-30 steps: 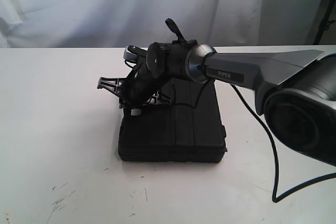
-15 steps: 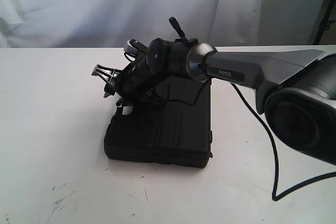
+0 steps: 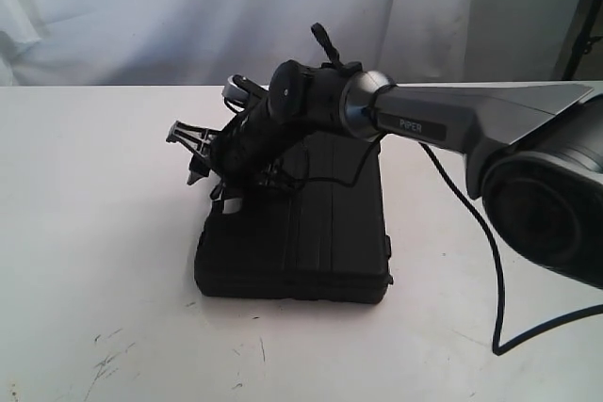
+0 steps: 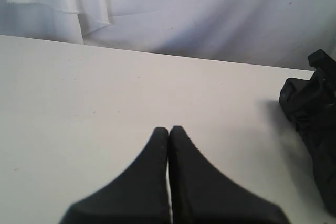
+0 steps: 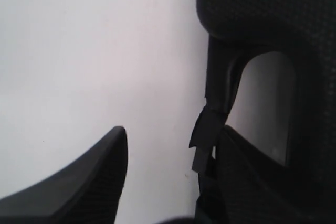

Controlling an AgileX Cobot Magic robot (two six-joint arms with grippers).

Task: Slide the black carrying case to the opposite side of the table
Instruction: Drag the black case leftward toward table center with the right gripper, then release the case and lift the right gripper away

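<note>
Black ribbed case [image 3: 311,233] on white table [image 3: 94,233]; right arm [image 3: 443,124] angled down, right gripper [image 3: 191,152] half open; left gripper [image 4: 168,129] pinched together

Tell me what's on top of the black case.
The right gripper and wrist hang over the black case, far left corner. The lid beneath them is covered; contact unseen.

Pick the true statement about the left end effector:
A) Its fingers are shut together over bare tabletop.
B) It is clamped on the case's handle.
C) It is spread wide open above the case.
A: in the left wrist view, the left end effector shows both fingers pressed together with nothing between them, and only the white table lies beneath.
</note>
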